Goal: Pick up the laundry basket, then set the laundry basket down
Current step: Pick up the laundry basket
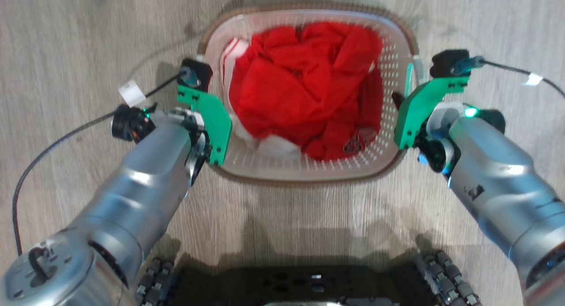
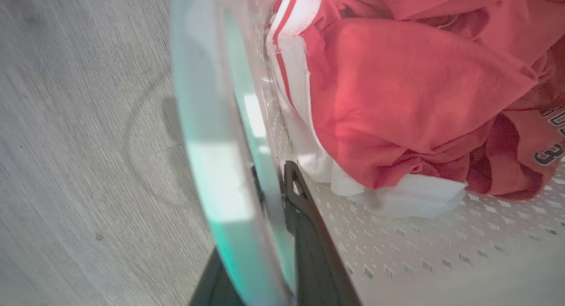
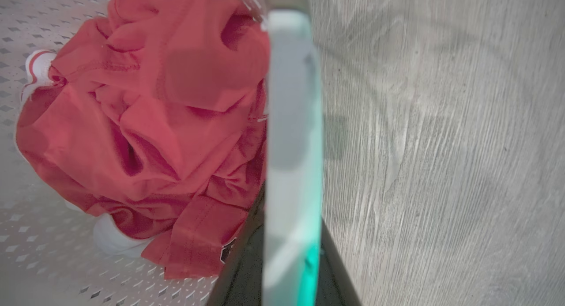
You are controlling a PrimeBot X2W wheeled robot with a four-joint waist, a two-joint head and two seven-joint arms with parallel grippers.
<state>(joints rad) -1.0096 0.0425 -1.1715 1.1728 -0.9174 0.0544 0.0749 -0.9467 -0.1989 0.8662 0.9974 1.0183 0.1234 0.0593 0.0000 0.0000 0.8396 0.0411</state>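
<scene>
The laundry basket (image 1: 309, 175) is white and perforated with a brown rim. It sits centred before me over the floor, holding crumpled red and white clothes (image 1: 304, 85). My left gripper (image 1: 211, 120), under its green plate, is at the basket's left side. In the left wrist view its dark fingers (image 2: 309, 253) pinch the pale left handle (image 2: 207, 120), one inside the wall and one outside. My right gripper (image 1: 408, 107) is at the right handle (image 1: 412, 76). There its fingers (image 3: 240, 270) are shut on either side of the handle band (image 3: 291, 120). I cannot tell whether the basket touches the floor.
Pale wood-grain floor (image 1: 66, 41) surrounds the basket. Black cables (image 1: 53, 142) with white tags trail from both wrists over the floor. My dark wheeled base (image 1: 300, 284) lies just below the basket's near edge.
</scene>
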